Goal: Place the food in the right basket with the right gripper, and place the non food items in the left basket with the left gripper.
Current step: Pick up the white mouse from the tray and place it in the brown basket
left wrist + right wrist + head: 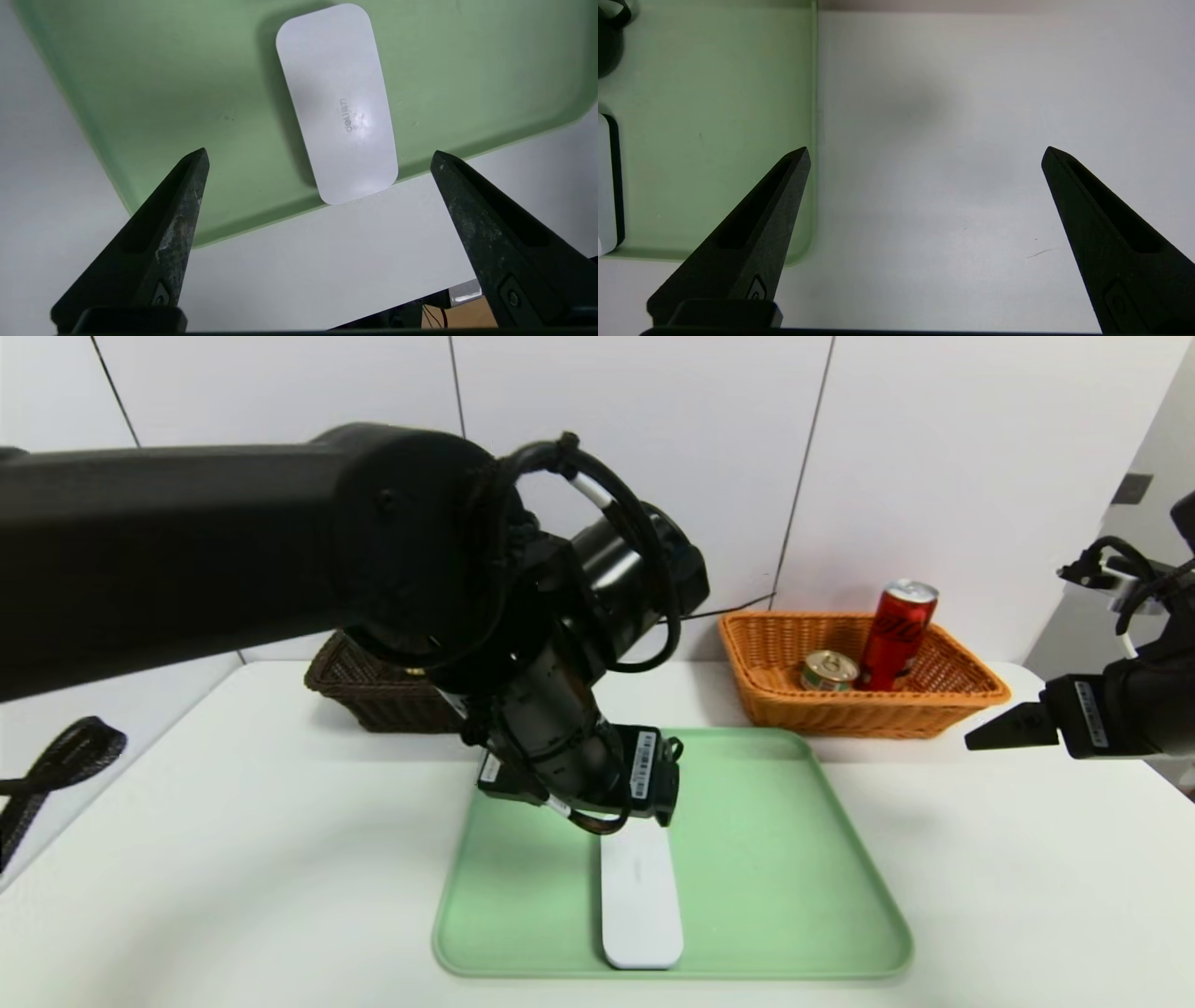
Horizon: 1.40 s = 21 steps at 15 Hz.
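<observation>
The black left gripper (320,154), spread wide and empty, hovers above the green plastic tray (766,859); a flat white rounded case (640,896) reaches its near edge.

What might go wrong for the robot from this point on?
The white case lies flat on the green tray, so the open left gripper might pinch too high and slide off its smooth top, or press into the tray.

The case's near end sits right at the tray's rim, so an off-centre grip could catch the rim and drag the tray along.

In the orange basket, the red can leans; a knock might tip it over.
</observation>
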Motion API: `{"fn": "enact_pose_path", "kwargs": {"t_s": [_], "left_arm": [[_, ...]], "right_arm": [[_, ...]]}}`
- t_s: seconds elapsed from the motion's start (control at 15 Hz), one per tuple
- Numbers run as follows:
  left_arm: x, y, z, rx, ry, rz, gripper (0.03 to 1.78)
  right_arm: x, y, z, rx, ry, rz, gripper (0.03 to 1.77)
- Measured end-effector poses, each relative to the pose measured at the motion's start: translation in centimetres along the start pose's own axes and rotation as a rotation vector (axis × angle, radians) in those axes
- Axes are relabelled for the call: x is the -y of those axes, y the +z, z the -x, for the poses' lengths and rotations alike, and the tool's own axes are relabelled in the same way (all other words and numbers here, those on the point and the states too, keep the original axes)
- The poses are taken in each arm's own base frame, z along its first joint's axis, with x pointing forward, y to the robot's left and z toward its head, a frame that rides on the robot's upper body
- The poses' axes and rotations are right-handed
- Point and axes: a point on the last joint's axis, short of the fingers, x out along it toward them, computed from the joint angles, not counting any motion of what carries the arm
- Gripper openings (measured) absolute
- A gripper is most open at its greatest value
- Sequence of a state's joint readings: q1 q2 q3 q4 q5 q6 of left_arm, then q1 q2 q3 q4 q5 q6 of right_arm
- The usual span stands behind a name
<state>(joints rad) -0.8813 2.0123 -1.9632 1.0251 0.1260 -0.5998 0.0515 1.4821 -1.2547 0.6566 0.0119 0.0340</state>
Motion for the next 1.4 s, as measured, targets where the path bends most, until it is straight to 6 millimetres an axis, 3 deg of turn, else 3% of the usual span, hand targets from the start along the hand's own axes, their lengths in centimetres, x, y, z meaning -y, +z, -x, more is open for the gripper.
{"fn": "enact_pose_path", "kwargs": {"t_s": [0.53, 1.4], "left_arm": [[2.1, -1.1, -3.1, -0.070, 0.020, -0.012, 1.69], [2.9, -1.1, -7.7, -0.095, 0.083, -0.030, 1.69]], "right_arm": [[-1.6, 4.2, 0.3, 0.400, 0.091, 0.142, 1.71], [-2.1, 1.4, 0.3, 0.359, 0.035, 0.153, 1.71]]}}
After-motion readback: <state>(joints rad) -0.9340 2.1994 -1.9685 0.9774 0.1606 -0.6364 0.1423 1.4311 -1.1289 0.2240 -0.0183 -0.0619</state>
